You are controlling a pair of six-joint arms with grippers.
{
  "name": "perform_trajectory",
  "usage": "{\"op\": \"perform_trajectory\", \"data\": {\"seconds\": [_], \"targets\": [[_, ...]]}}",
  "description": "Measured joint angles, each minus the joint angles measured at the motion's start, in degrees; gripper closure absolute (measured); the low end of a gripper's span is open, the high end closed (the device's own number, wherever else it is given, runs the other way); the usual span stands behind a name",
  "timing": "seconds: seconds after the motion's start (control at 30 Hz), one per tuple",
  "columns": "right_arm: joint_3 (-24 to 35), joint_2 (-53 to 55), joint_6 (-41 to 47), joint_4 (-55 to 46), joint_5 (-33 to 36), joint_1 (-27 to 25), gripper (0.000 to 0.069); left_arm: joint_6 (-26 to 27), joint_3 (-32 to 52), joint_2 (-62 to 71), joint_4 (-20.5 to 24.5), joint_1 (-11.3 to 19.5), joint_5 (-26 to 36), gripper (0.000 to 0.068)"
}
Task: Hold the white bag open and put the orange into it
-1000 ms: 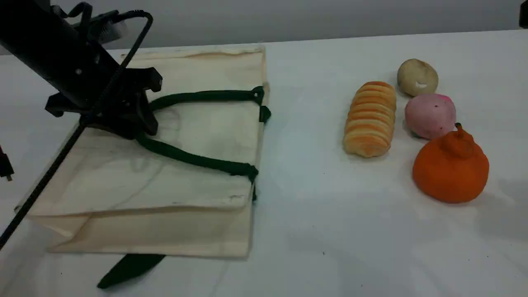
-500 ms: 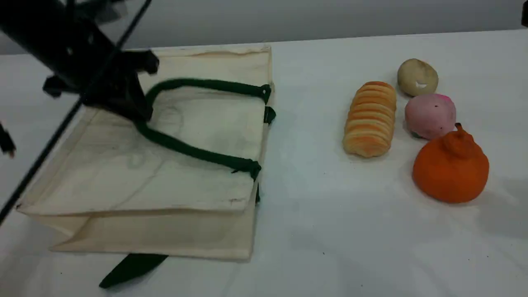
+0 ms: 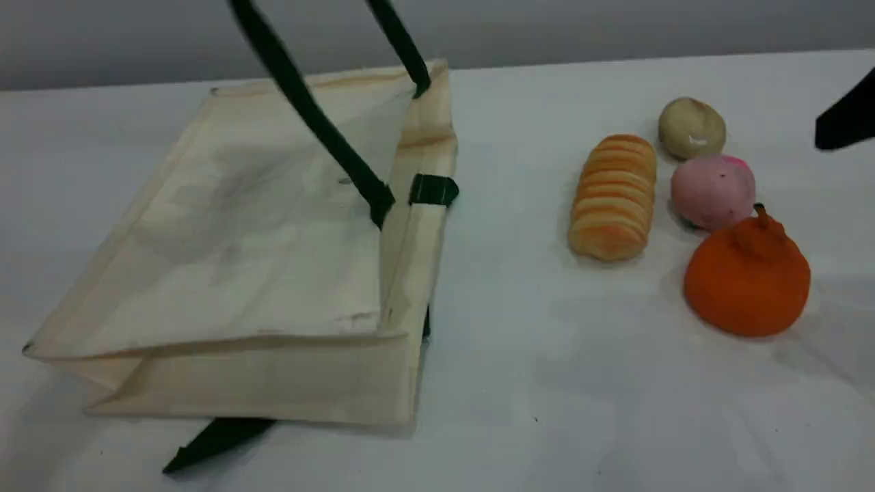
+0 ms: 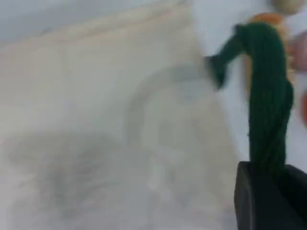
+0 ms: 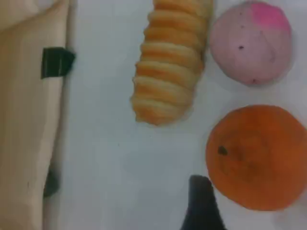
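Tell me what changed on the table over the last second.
The left claw, shut on the green handle, rose out of the scene view and pulled the handle taut upward, lifting the top side of the white bag so its mouth starts to open. A dark part, probably the right arm, came in at the right edge. The orange, bread loaf, pink fruit and beige piece stayed put.

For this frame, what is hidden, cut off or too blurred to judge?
- Left gripper: above the scene view's top edge; the left wrist view shows one dark fingertip against the green handle, blurred.
- Inside of the white bag: the raised upper panel hides all but a strip by the mouth.
- Right gripper: one fingertip in the right wrist view, beside the orange; a dark sliver at the scene view's right edge.
- Second handle: mostly under the bag.
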Motion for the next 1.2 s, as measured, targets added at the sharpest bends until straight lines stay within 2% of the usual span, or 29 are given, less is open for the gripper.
{"op": "perform_trajectory", "data": {"seconds": [0.1, 0.23, 0.43, 0.6, 0.73, 0.87, 1.03, 1.1, 1.2], "targets": [[0.0, 2.6, -5.5, 4.7, 0.0, 0.0, 0.023, 0.0, -3.7, 0.1, 1.5, -3.0, 3.2, 0.061], [0.0, 4.6, -13.8, 12.1, -0.1, 0.0, 0.023, -0.6, -8.5, 0.1, 1.3, -6.0, 7.0, 0.061], [0.0, 7.6, -22.7, 19.7, 0.1, 0.0, 0.023, -2.9, -14.9, 0.1, 1.2, -7.2, 12.2, 0.061], [0.0, 9.8, -25.0, 19.9, 0.8, 2.6, 0.023, -3.4, -16.6, 0.1, 0.8, -7.3, 13.7, 0.0611], [0.0, 11.1, -25.3, 23.0, -0.8, 4.6, 0.023, -3.4, -16.6, -0.6, 1.2, -9.1, 15.8, 0.0611], [0.0, 11.3, -25.3, 23.8, -0.7, 4.6, 0.023, -3.4, -16.6, -1.8, 3.9, -11.6, 18.1, 0.0611], [0.0, 11.3, -25.2, 23.7, -0.9, 4.6, 0.023, -3.9, -16.5, -4.3, 5.0, -11.9, 19.9, 0.0611], [0.0, 11.3, -25.2, 23.7, -0.9, 4.6, 0.023, -5.3, -16.5, -5.6, 7.0, -11.9, 20.5, 0.0611], [0.0, 11.3, -25.2, 23.7, -0.8, 4.6, 0.023, -8.6, -16.5, -7.2, 12.9, -11.9, 20.4, 0.0611]]}}
